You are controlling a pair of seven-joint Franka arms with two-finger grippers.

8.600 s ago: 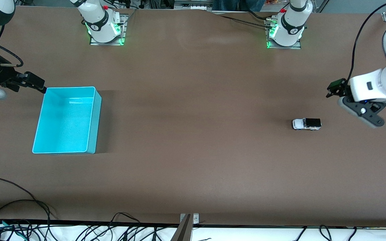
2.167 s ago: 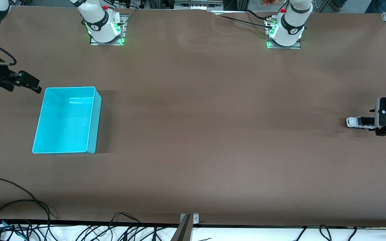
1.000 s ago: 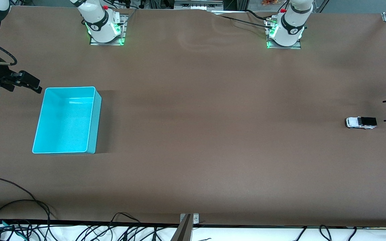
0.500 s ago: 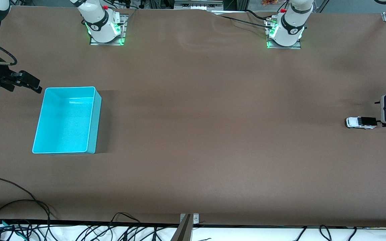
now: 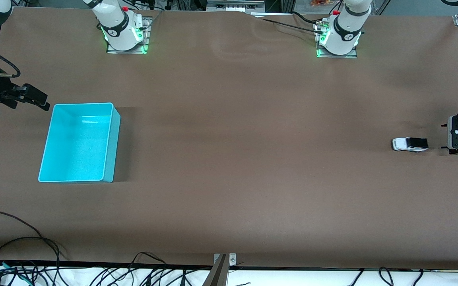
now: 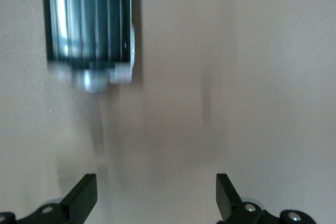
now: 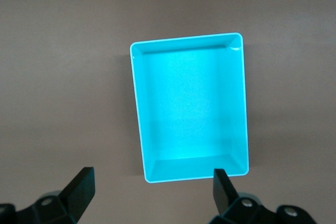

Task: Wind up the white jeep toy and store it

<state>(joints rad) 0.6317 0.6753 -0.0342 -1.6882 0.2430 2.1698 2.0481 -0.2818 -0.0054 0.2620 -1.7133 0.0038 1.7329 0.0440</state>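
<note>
- A wide brown table [image 5: 229, 159] filled the front view, with two white arm bases standing along its top edge.
- The white jeep toy [image 5: 410, 144], a tiny car with a black rear top, sat on the table toward the left arm's end, at about three o'clock from the table's centre.
- The jeep lay lengthwise along the table, its white nose pointing to nine o'clock and its black end to three o'clock.
- The left gripper [image 5: 457, 150] was low at the table surface, close beside the jeep at the jeep's three o'clock, with a clear gap of bare table between them.
- In the left wrist view, the left gripper's [image 6: 156, 195] two black fingers [image 6: 84, 196] were spread wide with nothing between them, and the jeep [image 6: 92, 27] appeared as a streaked blur ahead of them.
- A cyan bin [image 5: 78, 143], open-topped and rectangular, sat toward the right arm's end of the table, at about nine o'clock from the centre, well apart from the jeep.
- The right gripper [image 5: 40, 101] waited in the air just off the bin's corner, at about ten o'clock from the bin.
- The right wrist view looked down on the bin [image 7: 189, 106], and the right gripper's [image 7: 152, 190] fingers [image 7: 81, 187] were spread wide and held nothing.
</note>
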